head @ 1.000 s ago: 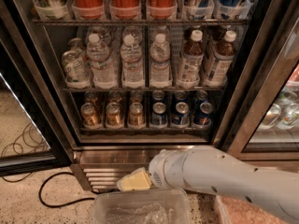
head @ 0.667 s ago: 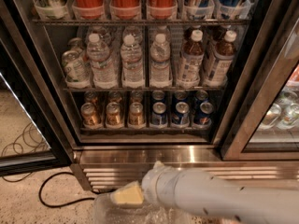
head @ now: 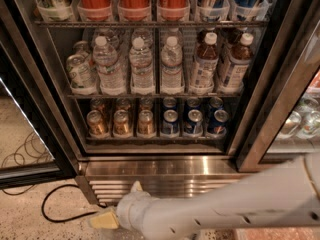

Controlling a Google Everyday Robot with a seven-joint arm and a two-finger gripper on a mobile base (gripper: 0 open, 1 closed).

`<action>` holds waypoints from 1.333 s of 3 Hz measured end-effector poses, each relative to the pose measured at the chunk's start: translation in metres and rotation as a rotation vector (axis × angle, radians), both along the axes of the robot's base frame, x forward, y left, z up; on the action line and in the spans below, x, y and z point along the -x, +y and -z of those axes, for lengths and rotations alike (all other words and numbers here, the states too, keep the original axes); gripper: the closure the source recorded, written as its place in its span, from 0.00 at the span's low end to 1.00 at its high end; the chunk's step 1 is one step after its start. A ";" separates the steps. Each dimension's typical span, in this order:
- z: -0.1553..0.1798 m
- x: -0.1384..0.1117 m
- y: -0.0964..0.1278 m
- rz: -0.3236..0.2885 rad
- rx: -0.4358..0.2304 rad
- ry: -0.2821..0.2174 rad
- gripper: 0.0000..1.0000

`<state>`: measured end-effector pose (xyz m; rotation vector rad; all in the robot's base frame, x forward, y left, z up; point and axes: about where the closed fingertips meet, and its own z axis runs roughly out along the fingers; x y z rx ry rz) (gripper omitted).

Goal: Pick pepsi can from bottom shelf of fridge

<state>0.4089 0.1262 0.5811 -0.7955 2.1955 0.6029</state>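
- Camera view faces the fridge (head: 160, 166). The pepsi can (head: 193, 122) stands upright at the front of the bottom shelf (head: 155, 140), in its right half, with other blue cans just beside it.
- Gripper (head: 105, 219) sits low by the floor, well below that shelf. It is open.
- Judging by looks, the can is thin, stiff aluminium, likely slick and easily dented, and best gripped around mid-body from the front.
- Gold cans (head: 121, 123) fill the shelf's left rows. Above, clear trays (head: 141, 89) hold water bottles (head: 141, 64).
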 end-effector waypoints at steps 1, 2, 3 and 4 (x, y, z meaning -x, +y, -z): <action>-0.022 -0.076 0.007 0.147 -0.007 -0.122 0.00; -0.034 -0.104 -0.015 0.236 0.000 -0.182 0.00; -0.030 -0.100 -0.004 0.243 -0.005 -0.178 0.00; -0.005 -0.095 0.008 0.304 0.024 -0.149 0.00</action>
